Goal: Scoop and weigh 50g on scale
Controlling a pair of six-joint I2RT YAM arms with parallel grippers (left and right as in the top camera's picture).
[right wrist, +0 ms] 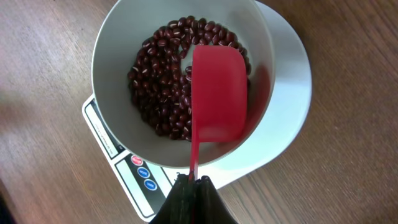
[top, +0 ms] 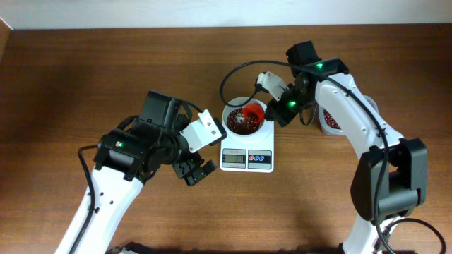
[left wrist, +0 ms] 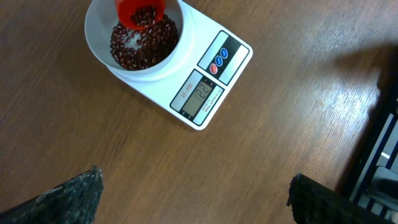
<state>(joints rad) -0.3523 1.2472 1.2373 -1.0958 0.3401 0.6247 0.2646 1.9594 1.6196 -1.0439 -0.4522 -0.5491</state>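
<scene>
The scale (top: 246, 159) sits near the middle of the table (top: 85, 77). Its display and buttons face the robot, and a white bowl (right wrist: 99, 56) stands on its platform. It looks light, rigid and smooth-shelled. It would probably slide under a sideways push, so any nudge risks disturbing the reading. If it had to be moved, the best place to grip would be the long edges of the flat body, clear of the display (left wrist: 200, 94), whose digits are too blurred to read with confidence.

Red beans (right wrist: 161, 74) cover much of the bowl's floor. They are small, hard and loose, so they are likely to roll and bounce if tipped quickly.

A red scoop (right wrist: 217, 93) hangs over the bowl's right half. It is thin stiff plastic and light. The right end effector (right wrist: 193, 182) has its fingers pressed together on the narrow handle and is just beyond the scale's right rear corner.

The left end effector (top: 196, 171) hovers just left of the scale with its fingers spread wide. It holds nothing and touches neither the scale nor the bowl.

A tub of beans (top: 330, 121) stands to the right, partly hidden behind the right arm.
</scene>
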